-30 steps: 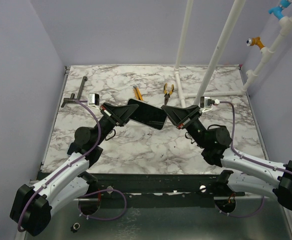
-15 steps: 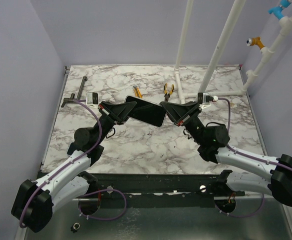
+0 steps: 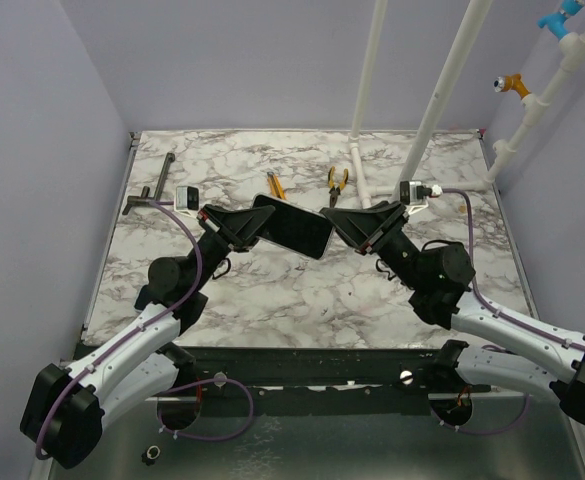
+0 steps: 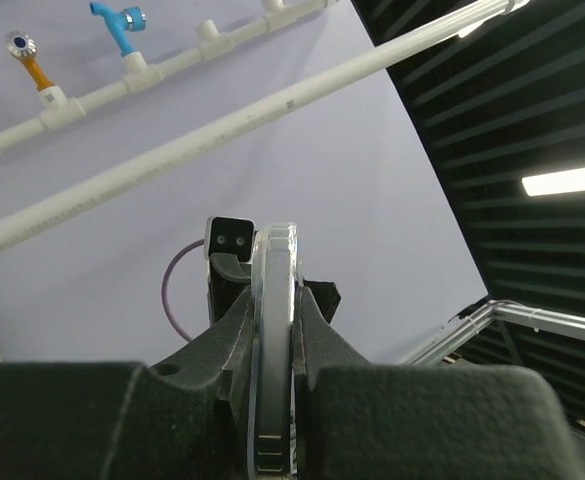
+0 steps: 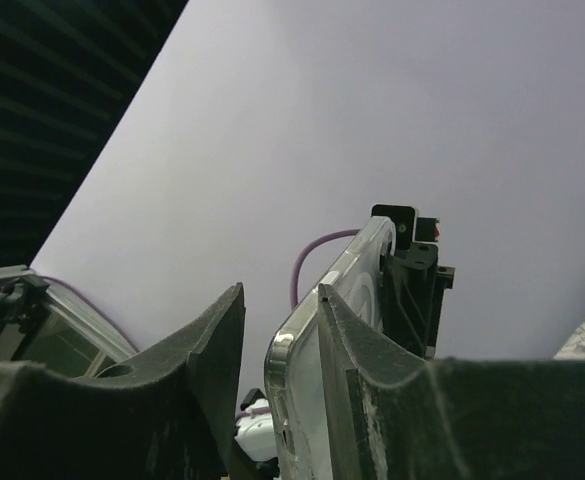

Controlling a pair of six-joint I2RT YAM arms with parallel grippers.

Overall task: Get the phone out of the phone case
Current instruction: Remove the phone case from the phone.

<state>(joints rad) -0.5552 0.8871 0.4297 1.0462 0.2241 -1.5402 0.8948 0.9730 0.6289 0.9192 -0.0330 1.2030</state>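
One glossy phone (image 3: 294, 227) (clear-rimmed case (image 4: 273, 300)) sits clamped in left gripper (image 3: 249, 224)

I am working in a lab test cell: a marble-patterned table (image 3: 272, 290) boxed in by plain lavender walls (image 3: 222, 60). At the upper right of the top view, bare white pipes (image 3: 445, 95) carry a blue tap (image 3: 555, 19) and an orange valve (image 3: 515, 85), and pliers (image 3: 338, 180) lie near the table's far edge.
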